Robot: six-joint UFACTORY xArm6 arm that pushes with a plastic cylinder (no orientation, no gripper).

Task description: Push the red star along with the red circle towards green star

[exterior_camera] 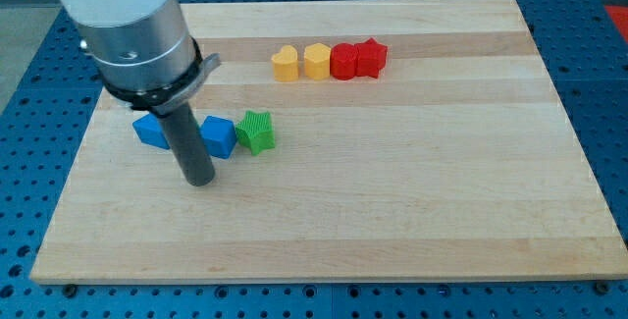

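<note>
The red star (372, 57) lies near the view's top, right of centre, touching the red circle (344, 62) on its left. The green star (256, 131) lies left of centre, lower down. My tip (200, 179) is at the view's left, below and left of the green star, far from both red blocks. The rod passes in front of the blue blocks.
A yellow hexagon (316, 61) and a yellow heart (285, 64) continue the row to the left of the red circle. A blue block (219, 135) touches the green star's left side. Another blue block (150, 130) lies left of the rod.
</note>
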